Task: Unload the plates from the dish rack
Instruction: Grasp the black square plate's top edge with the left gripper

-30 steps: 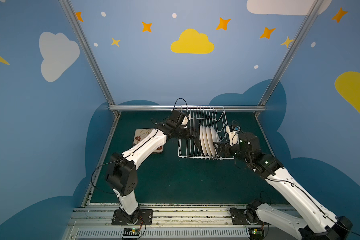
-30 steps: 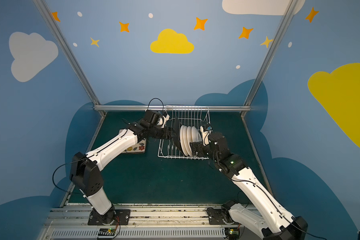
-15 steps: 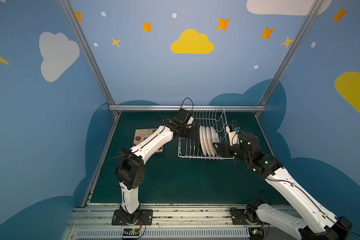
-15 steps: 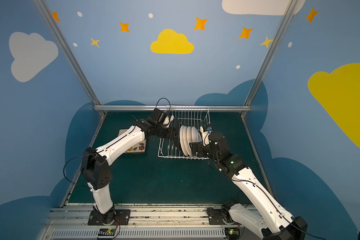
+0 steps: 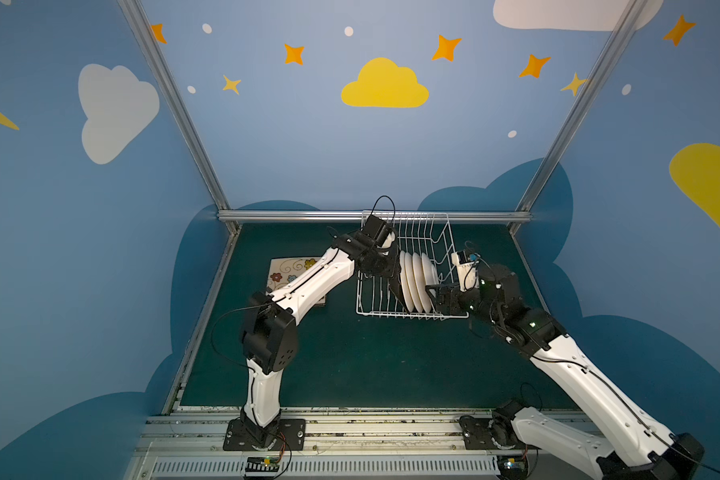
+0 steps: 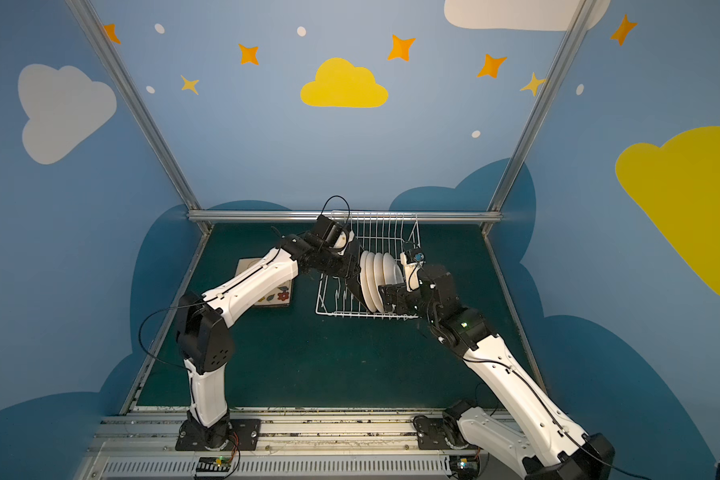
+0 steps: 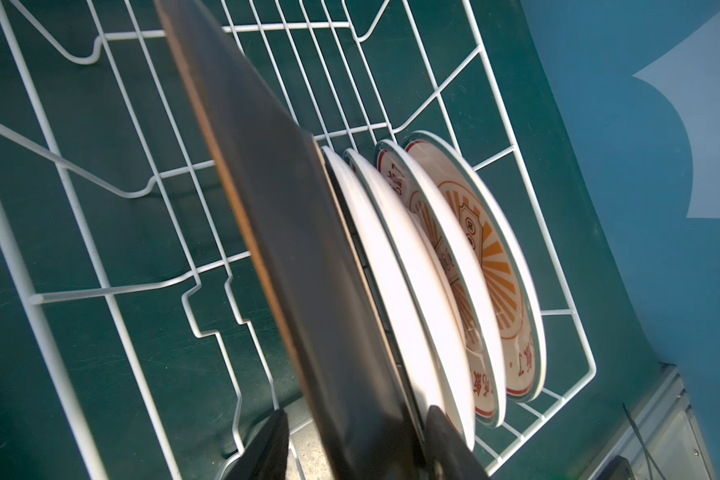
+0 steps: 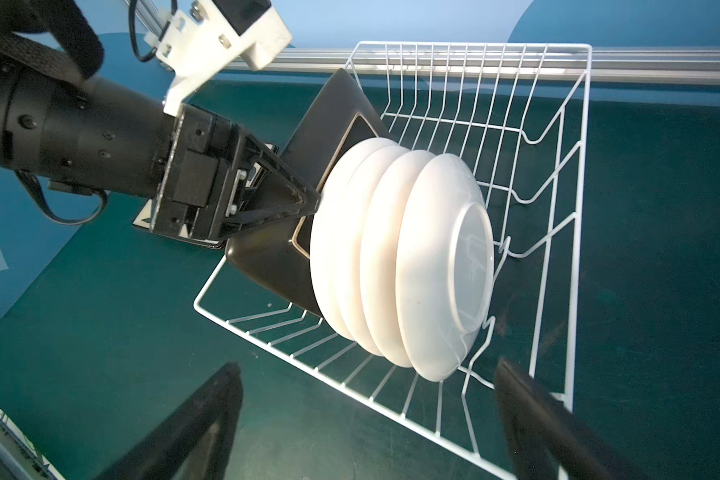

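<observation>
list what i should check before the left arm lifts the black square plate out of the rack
1. Left fingers either side of the square plate: ok.
2. Grip tight: cannot tell; the left wrist view shows a gap beside one finger.
3. Square plate free of the round plates: not ok, the nearest crowds it.
4. Right fingers open, short of the plates: ok.
5. Set-down spot: ok, a flowered plate lies flat left of the rack.

The left gripper [image 8: 313, 203] sits deeper in the dish rack [image 8: 574, 232] than a second ago. Its jaws are narrower, straddling the black-backed square plate [image 8: 273, 266], and its arm's elbow has swung inward.
</observation>
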You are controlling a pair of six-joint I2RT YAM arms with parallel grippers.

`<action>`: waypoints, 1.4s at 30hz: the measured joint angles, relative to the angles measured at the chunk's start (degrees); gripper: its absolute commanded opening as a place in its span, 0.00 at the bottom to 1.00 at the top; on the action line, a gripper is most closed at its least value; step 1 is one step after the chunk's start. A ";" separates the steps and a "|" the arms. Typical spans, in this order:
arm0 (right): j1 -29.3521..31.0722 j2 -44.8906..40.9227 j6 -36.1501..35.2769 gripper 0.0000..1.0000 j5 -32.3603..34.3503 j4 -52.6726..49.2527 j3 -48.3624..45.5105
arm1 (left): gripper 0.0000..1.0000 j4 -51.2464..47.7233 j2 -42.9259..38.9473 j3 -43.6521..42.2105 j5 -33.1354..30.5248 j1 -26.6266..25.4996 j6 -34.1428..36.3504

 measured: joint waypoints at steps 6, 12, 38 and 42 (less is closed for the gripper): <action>-0.09 0.00 0.00 0.94 -0.04 0.04 0.00 | 0.34 0.26 0.15 0.28 1.81 -0.22 -0.22; -0.28 0.02 0.00 0.94 -0.07 0.37 0.00 | 0.31 0.79 0.13 -0.15 2.93 -0.17 -1.40; -0.39 -0.02 -0.02 0.94 0.00 0.59 0.02 | 0.03 11.21 -3.80 -9.27 10.58 1.66 -15.06; -0.44 -0.02 -0.02 0.94 -0.02 0.59 0.02 | 0.03 12.37 -5.05 -10.99 12.31 1.88 -16.00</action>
